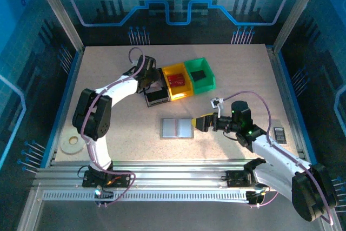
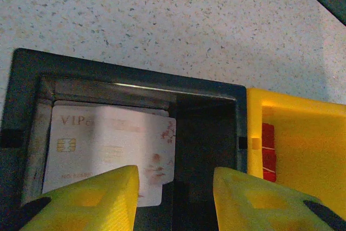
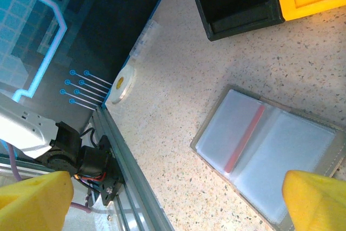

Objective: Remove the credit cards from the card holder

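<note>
- Left gripper (image 2: 175, 190): jaws part-way apart, nothing between them. It hangs over the black bin (image 2: 21, 79), fingers (image 2: 86, 198) above the bin's back part.
- Right gripper (image 3: 178, 187): jaws wide, holding nothing. It hovers well above the right edge of the holder (image 3: 270, 158), fingers pointing toward it; there is no contact.
- White card (image 2: 108, 144): stands in the black bin toward its left side, leaning against the back wall, chip and "VIP" print in view. A second pale edge shows just behind its top.
- Red card (image 2: 267, 152): inside the yellow bin (image 2: 303, 106), lying flat on the bin's floor.
- Holder: lies open and flat on the table (image 1: 108, 68), in front of the bins, both clear sleeves up. A red strip (image 3: 246, 136) runs along its fold; what it is cannot be told.
- Green bin (image 1: 208, 82): right of the yellow bin, touching it, with a black block (image 1: 199, 74) inside.
- Tape roll (image 1: 70, 144): near the table's left front corner, well apart from the holder.
</note>
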`<state>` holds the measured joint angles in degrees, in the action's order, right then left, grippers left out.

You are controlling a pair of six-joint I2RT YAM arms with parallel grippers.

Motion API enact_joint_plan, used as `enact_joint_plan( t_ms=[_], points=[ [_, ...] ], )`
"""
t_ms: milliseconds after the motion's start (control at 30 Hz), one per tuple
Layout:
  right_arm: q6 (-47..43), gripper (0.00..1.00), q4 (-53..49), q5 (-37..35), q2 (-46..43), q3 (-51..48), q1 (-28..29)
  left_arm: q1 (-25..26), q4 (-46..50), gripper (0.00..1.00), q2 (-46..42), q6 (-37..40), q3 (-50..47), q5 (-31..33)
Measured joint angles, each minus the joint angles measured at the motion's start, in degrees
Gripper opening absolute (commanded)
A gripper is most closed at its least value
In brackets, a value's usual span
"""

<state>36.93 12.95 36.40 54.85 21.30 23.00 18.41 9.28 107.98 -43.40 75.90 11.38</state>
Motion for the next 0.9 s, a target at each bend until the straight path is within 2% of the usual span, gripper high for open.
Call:
enact_joint_plan(
  t_ms=[200, 267, 367, 433, 500, 600, 767, 900],
  points=[
    [-1.03, 1.00, -1.36, -0.26, 0.00, 0.00, 0.24, -0.39, 2.97, 0.42, -2.67, 0.92, 1.42, 0.02],
    [-1.38, 0.97, -1.99, -0.59, 0.00, 0.00, 0.26, -0.42, 4.85, 0.42, -4.48, 1.18, 1.53, -0.02],
    [-2.05, 0.84, -2.75, -1.27, 0.28, 0.09, 0.35, -0.13, 8.17, 0.42, -8.39, 0.98, 1.40, -0.72],
    [-2.38, 0.68, -3.13, -1.51, 1.49, 0.52, 0.81, 0.59, 8.85, 0.42, -12.04, 0.22, -0.39, -1.40],
    [-2.51, 0.48, -3.48, -1.92, 3.43, 1.29, 1.73, 2.36, 9.11, 0.42, -16.61, -0.90, -4.11, -2.82],
    [-2.73, 0.29, -4.37, -3.15, 7.02, 3.02, 3.34, 6.43, 9.73, 0.42, -21.27, -3.32, -10.14, -5.05],
    [-2.58, 0.17, -4.96, -5.81, 11.74, 4.90, 5.66, 13.38, 9.33, 0.42, -23.34, -8.52, -20.94, -8.07],
    [-2.43, 0.09, -5.09, -8.11, 15.06, 5.53, 6.60, 16.11, 8.63, 0.42, -23.45, -12.44, -26.93, -9.75]
  ],
)
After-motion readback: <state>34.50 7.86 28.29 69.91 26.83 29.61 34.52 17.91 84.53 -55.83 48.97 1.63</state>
